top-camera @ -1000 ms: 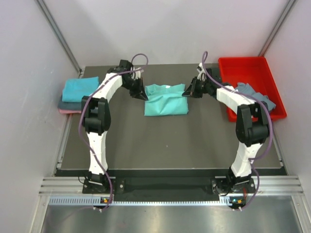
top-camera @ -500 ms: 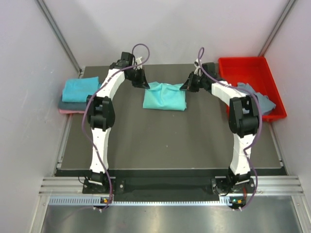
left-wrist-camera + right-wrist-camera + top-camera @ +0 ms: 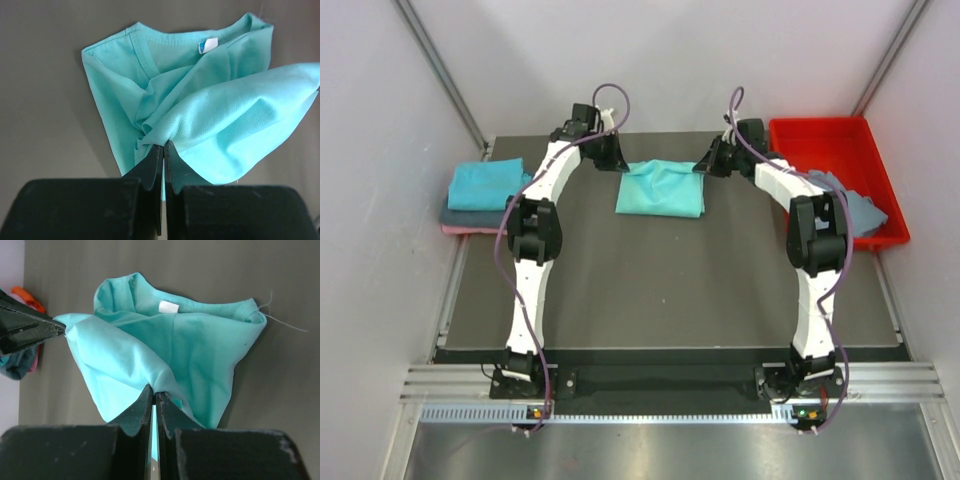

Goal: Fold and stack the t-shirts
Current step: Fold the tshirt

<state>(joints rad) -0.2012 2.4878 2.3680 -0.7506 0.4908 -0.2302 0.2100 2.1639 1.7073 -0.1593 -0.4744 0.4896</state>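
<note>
Soft, even light from above keeps the overhead view bright, with no glare on the matte tabletop [image 3: 670, 290] around the teal t-shirt [image 3: 660, 190]. In the wrist views the shirt's weave is crisp and its folds hold gentle shadows. Below it, the left pincer [image 3: 163, 150] and right pincer [image 3: 153, 392] are dark, nearly featureless and slightly blurred

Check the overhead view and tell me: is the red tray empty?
No: a slate grey-blue t-shirt lies crumpled in the near end of the red tray.
</note>
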